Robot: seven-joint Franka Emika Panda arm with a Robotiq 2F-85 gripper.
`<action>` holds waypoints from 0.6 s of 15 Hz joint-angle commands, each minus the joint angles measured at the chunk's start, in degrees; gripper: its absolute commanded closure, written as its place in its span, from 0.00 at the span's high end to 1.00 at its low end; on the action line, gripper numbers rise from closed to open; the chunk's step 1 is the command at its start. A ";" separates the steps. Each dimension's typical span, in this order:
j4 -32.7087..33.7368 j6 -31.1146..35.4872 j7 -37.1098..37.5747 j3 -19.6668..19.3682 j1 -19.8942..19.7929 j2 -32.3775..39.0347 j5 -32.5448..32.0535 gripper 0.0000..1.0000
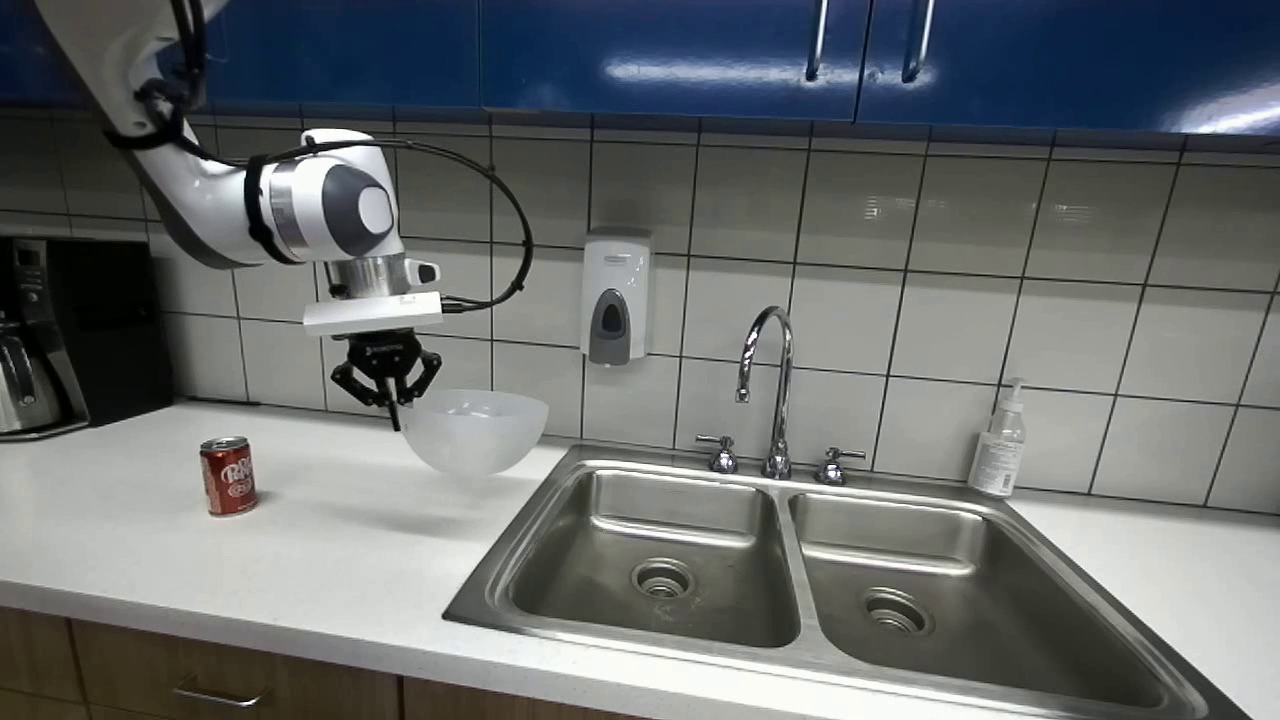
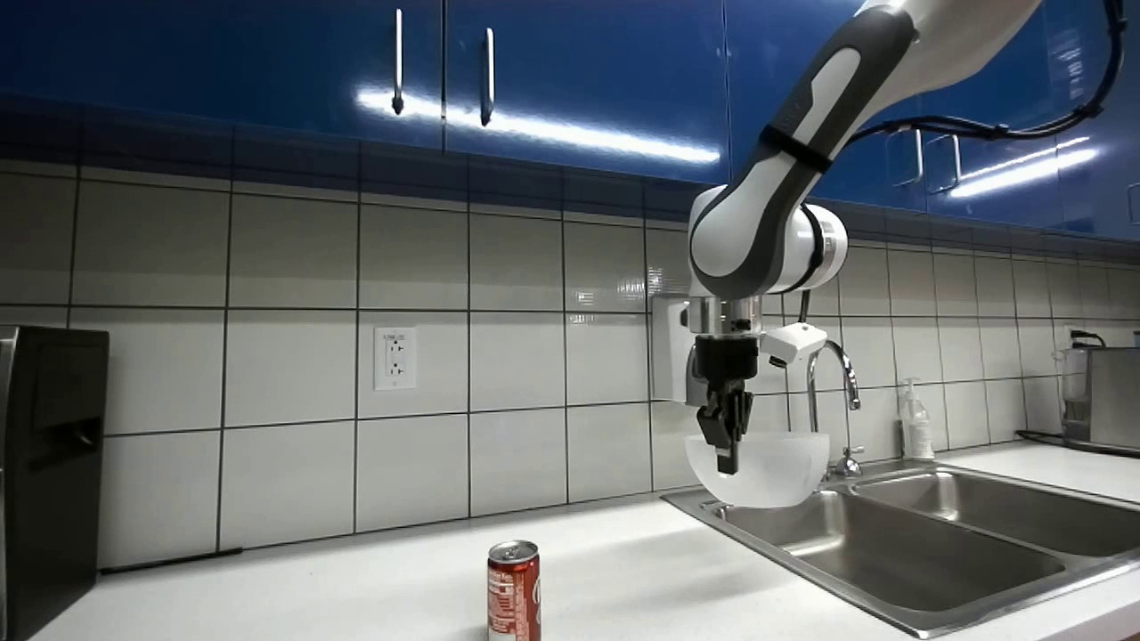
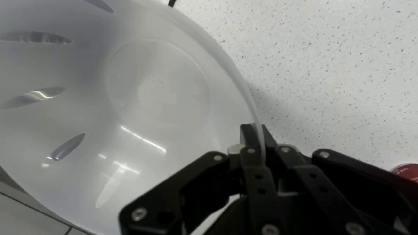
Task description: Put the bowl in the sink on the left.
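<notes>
A translucent white bowl [image 1: 475, 438] hangs about level above the counter, just left of the sink; it also shows in an exterior view [image 2: 788, 472] and fills the left of the wrist view [image 3: 156, 94]. My gripper [image 1: 394, 408] is shut on the bowl's left rim, with one finger inside and one outside; the fingertips also show in an exterior view [image 2: 728, 454] and the wrist view [image 3: 258, 135]. The bowl's shadow lies on the counter below. The left sink basin [image 1: 580, 590] shows in both exterior views [image 2: 935, 552], with only its drain visible inside.
A red soda can [image 1: 229, 478] stands on the counter left of the bowl, also in both other views [image 2: 514, 592] [image 3: 406, 171]. The faucet [image 1: 785, 400] rises behind the sink. A wall soap dispenser [image 1: 616, 290], coffee maker [image 1: 95, 320], right basin [image 1: 1000, 640] and pump bottle [image 1: 998, 455] are around.
</notes>
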 commanded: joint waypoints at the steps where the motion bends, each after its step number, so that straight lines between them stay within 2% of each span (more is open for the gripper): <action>1: 3.34 -4.00 8.37 -1.71 0.94 1.04 -2.17 0.01; 9: 11.49 -4.64 15.14 -6.31 -0.57 7.88 -0.74 0.01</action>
